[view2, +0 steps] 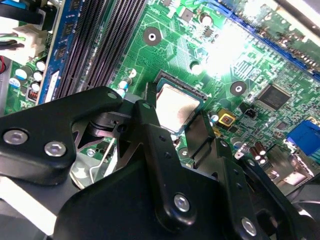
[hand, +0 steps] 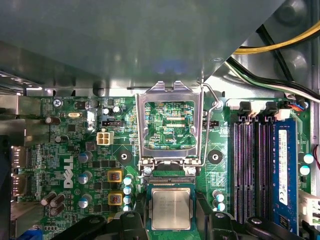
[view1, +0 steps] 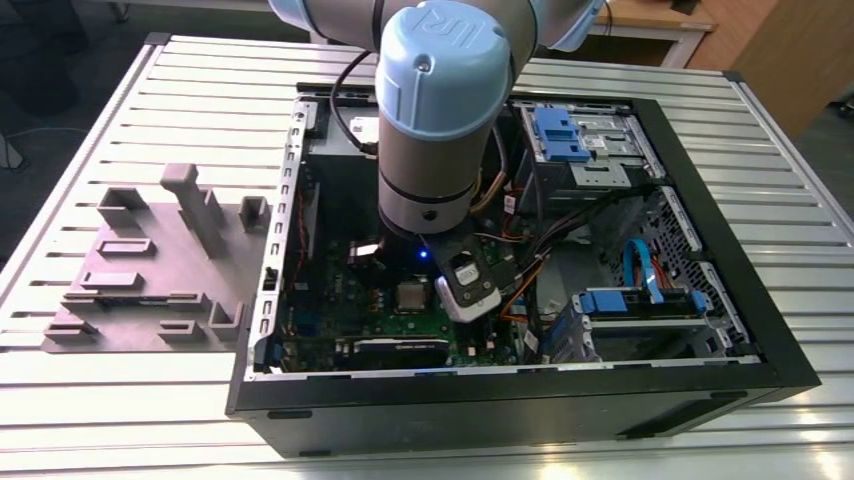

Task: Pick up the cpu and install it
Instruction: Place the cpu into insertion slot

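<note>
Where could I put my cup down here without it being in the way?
Bare table slats lie on the exterior view's right of the case, and beyond the grey fixture on its left. Inside the case it is crowded: arm, cables, drive bays.

A broad table of pale silver ribbed metal slats (view1: pixel 134 400) filled most of the exterior view. Bright light glared off the slats along its near edge (view1: pixel 561 465). Beyond its far corner, at the exterior view's left, lay dark grey floor (view1: pixel 40 60). At the exterior view's right stood a light brown wooden cabinet (view1: pixel 767 50), beside a white-framed wooden desk (view1: pixel 654 22).
</note>
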`<state>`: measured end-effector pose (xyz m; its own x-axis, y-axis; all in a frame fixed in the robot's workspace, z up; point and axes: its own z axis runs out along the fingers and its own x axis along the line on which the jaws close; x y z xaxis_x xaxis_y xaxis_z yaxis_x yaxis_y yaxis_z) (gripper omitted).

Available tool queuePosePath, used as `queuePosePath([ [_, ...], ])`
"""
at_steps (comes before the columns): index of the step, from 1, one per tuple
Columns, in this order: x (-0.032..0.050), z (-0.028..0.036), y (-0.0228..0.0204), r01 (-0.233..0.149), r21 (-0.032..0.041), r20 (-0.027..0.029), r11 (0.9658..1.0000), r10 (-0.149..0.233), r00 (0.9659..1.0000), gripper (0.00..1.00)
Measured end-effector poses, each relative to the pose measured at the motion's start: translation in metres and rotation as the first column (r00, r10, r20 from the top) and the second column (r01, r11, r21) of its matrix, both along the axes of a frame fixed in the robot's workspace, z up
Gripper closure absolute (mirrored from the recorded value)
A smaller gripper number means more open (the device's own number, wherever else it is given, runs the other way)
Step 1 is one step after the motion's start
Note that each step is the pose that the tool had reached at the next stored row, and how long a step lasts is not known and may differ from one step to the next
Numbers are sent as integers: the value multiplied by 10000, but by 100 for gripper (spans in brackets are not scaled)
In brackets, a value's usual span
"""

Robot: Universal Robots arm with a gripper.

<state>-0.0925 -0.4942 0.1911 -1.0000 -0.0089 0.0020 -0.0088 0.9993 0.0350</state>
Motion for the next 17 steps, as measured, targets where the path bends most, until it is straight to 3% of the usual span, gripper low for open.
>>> queuePosePath([
  [16,0,-10,0,0,0,0,10000,0,10000,52],
  [17,0,-10,0,0,0,0,10000,0,10000,45],
])
